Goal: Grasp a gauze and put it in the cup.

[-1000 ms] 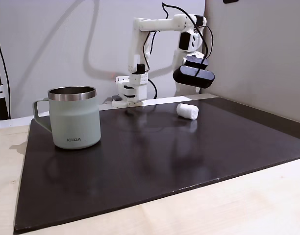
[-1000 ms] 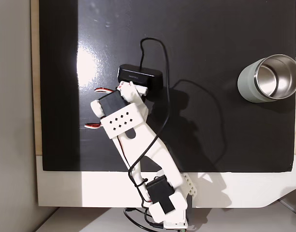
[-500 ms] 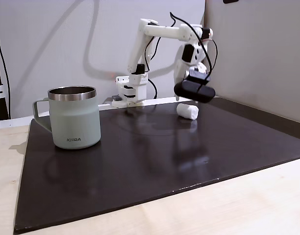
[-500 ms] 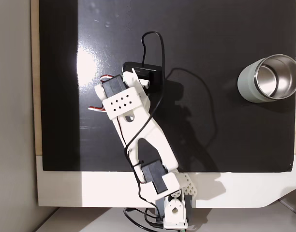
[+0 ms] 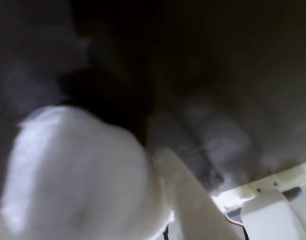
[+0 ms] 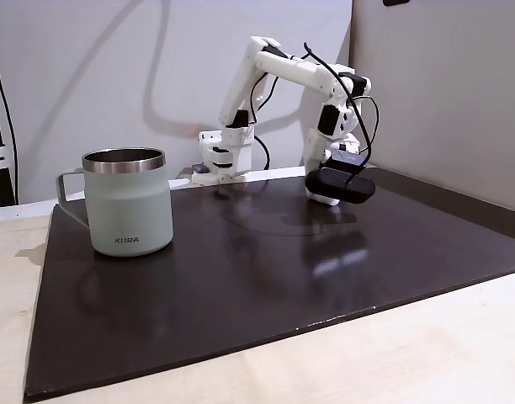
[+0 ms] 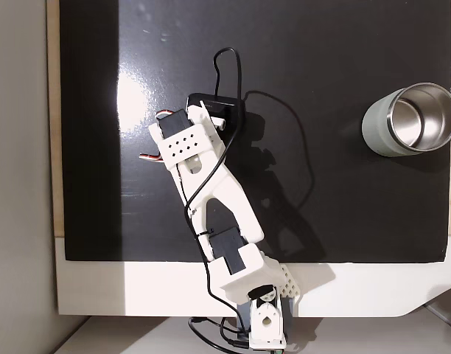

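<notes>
In the wrist view the white gauze [image 5: 78, 175] fills the lower left, blurred and very close, lying on the dark mat just left of one white finger [image 5: 190, 200]. My gripper [image 6: 326, 195] is down at the mat at the far right of a fixed view, where the black wrist camera [image 6: 340, 183] covers the gauze. From above, the arm [image 7: 211, 184] hides the gauze too. The jaws stand open with the gauze beside the one finger that shows; I cannot tell whether they touch it. The sage-green cup [image 6: 130, 210] stands upright at the left, empty as seen from above [image 7: 376, 129].
A black mat [image 6: 241, 278] covers most of the pale wooden table [image 6: 426, 353]. The arm's white base [image 6: 220, 160] stands at the mat's far edge. A grey wall panel [image 6: 443, 93] rises close behind the gripper on the right.
The arm has reached forward and come down from above the gauze to mat level, so the wrist camera now covers the gauze. The cup has not moved.
</notes>
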